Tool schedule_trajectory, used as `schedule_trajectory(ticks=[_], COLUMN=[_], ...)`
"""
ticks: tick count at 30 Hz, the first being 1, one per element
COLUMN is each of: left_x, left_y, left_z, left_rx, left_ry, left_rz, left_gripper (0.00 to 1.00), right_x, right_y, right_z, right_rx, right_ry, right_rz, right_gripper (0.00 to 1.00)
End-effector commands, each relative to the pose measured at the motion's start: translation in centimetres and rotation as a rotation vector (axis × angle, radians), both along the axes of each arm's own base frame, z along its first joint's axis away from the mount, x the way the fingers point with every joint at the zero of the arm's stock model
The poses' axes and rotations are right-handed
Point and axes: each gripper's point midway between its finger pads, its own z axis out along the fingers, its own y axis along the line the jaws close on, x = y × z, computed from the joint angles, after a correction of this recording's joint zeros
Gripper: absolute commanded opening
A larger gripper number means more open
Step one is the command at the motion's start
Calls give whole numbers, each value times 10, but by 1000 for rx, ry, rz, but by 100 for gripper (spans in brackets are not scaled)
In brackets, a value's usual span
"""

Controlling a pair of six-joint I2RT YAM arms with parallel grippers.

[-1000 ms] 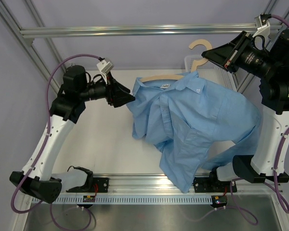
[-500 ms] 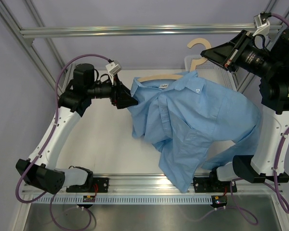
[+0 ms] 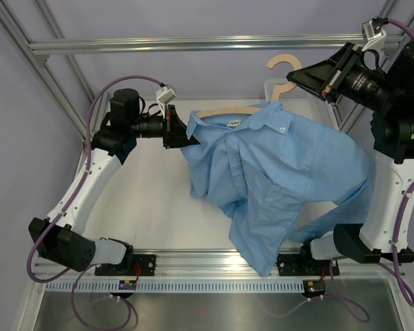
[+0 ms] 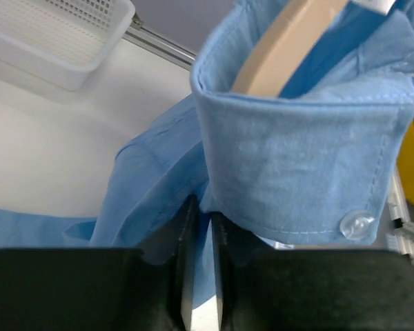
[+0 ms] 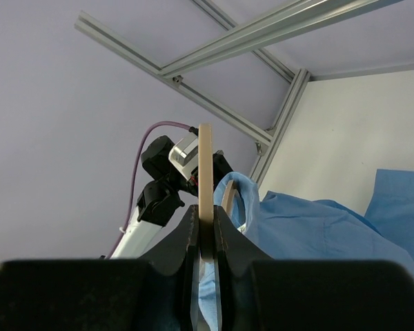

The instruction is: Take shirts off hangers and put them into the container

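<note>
The right gripper (image 5: 205, 214) was closed on the thin wooden hanger (image 3: 224, 110), near the white basket (image 3: 310, 103). The blue shirt (image 3: 283, 172) hung on the hanger in front of the basket, and its lower part lay on the table (image 3: 145, 200). The left gripper (image 4: 202, 212), well to the left of the basket, had narrow jaws that pinched the shirt cloth.

Robotics lab test cell. Two black-and-white arms (image 3: 90, 186) (purple cables (image 5: 167, 124) trailing) are bolted to a rail (image 3: 186, 256) at the edge of a white table (image 3: 145, 207). An aluminium frame (image 3: 193, 44) boxes them in, against plain lilac walls (image 3: 193, 17).
</note>
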Motion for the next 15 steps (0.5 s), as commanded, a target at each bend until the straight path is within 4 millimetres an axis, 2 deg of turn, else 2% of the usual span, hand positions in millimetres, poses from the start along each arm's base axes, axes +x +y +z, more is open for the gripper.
schedule_trajectory(ticks=[1, 2, 5, 6, 9, 12, 15], left_x=[3, 14, 29, 47, 63, 61, 44], left_y=[-5, -3, 8, 20, 44, 54, 45], left_z=[16, 16, 11, 6, -6, -21, -28], left_rx=[-57, -40, 29, 68, 105, 151, 111], left_ry=[-19, -20, 8, 15, 99, 196, 281], left_rz=[-32, 40, 174, 298, 447, 499, 436], left_gripper=[6, 0, 0, 0, 0, 0, 0], right_x=[-18, -19, -19, -23, -21, -20, -19], right_y=[3, 3, -1, -2, -10, -17, -22], right_z=[18, 16, 12, 14, 12, 18, 30], right_rx=[32, 30, 8, -4, -43, -44, -29], right_ry=[-50, -43, -34, -52, -74, -115, -172], right_rz=[32, 30, -1, -15, -75, -137, -183], right_gripper=[0, 0, 0, 0, 0, 0, 0])
